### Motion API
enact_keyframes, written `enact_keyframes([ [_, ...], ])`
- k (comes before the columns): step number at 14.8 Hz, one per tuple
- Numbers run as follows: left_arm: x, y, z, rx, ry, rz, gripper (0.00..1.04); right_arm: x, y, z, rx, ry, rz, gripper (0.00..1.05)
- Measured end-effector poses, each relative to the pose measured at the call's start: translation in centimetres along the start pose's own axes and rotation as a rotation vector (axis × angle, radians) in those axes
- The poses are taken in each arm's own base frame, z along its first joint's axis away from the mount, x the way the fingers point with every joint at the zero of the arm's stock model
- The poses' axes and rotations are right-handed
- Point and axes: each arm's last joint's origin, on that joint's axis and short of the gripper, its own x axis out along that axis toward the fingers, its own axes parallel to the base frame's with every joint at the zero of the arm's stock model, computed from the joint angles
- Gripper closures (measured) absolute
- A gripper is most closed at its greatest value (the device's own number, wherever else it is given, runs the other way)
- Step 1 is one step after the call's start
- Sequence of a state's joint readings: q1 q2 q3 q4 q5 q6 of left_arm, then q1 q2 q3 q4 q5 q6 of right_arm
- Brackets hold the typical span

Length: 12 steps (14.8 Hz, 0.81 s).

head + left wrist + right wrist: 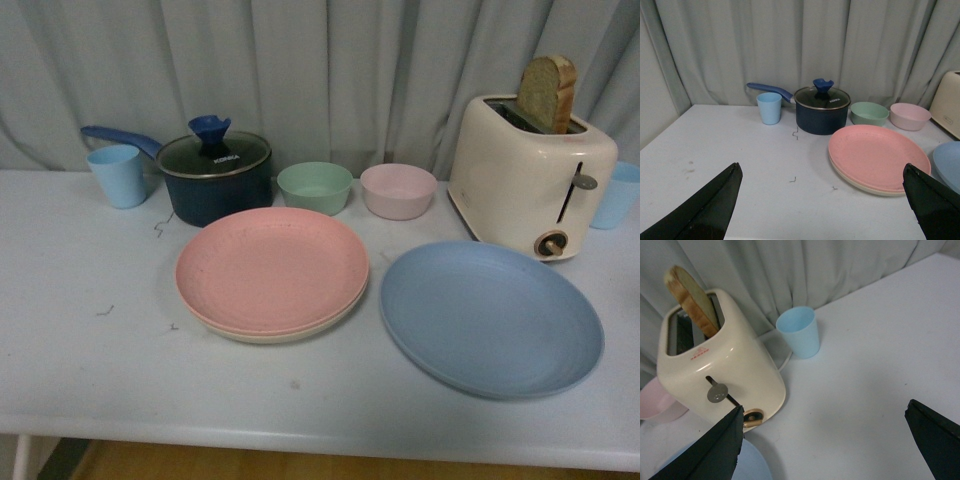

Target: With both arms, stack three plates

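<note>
Plates: pink plate (272, 265) sits on cream plate (262, 336); blue plate (490, 318) lies alone just beside them on the surface (90, 350).
Both jaws gape wide, empty; next, the right should probably grip the blue rim and lift it onto the pink.

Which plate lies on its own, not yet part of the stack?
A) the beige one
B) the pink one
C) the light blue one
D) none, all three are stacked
C: the light blue plate lies alone in front of the toaster, while the pink plate sits on top of the beige plate.
</note>
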State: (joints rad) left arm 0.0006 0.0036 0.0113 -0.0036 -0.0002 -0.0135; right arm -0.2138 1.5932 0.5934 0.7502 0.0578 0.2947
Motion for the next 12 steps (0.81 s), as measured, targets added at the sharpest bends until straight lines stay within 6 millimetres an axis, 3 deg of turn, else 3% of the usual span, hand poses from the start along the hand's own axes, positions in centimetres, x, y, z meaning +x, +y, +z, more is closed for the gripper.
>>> enact_keyframes([
  [3,0.0,0.0,0.0,0.000,0.000,0.000,0.07,6.0,5.6,-1.2,-0.018,0.220,-0.010,0.06],
  [6,0.0,0.0,0.0,0.000,0.000,0.000,0.07,9.1,9.4,-4.5,-0.085,0.457,-0.023,0.06],
  [8,0.0,0.0,0.0,0.000,0.000,0.000,0.07,9.8,10.1,-6.5,-0.108,0.566,-0.052,0.06],
  [12,0.0,0.0,0.0,0.000,0.000,0.000,0.07,10.1,9.3,-9.3,-0.107,0.647,-0.088,0.06],
])
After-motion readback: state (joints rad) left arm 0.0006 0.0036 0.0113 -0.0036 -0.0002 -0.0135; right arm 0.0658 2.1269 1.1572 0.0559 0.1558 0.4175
